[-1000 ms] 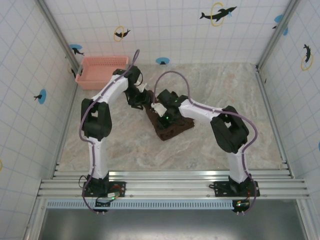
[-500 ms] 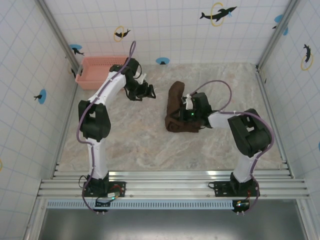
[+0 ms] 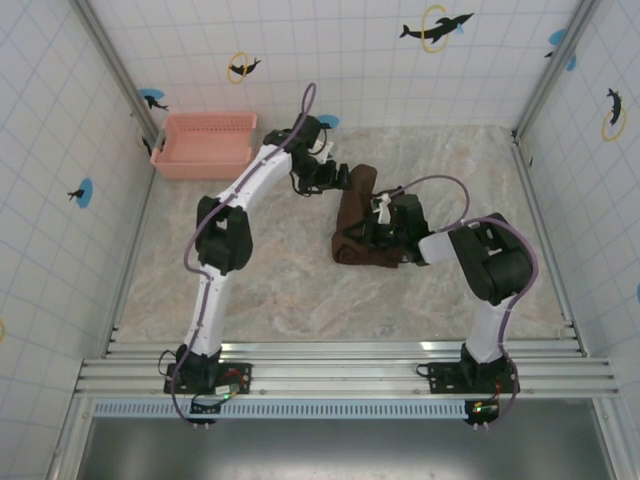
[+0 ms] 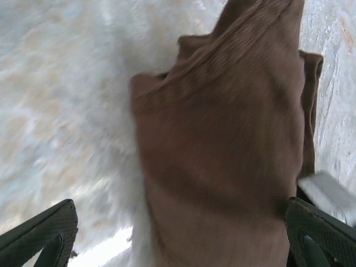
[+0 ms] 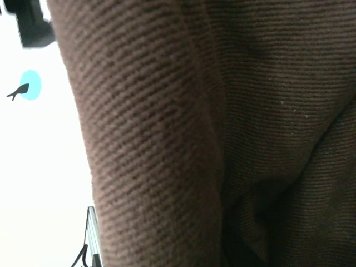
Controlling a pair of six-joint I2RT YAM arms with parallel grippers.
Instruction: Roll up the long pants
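While the right gripper [image 3: 385, 224] rests on the pants [image 3: 354, 200], right of the basket [image 3: 205, 167], seemingly anchoring them, we cannot tell its grip; the left gripper [image 3: 332, 179], nearer the basket, stands open to grasp.

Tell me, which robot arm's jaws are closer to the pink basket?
Left. The left jaws hang right of the pink basket, by the long pants' far end; the right jaws are farther right, buried in the pants.

Bare table [image 3: 250, 270] open left and front of long pants [image 3: 351, 208]; pink basket [image 3: 205, 148] blocks far-left corner.
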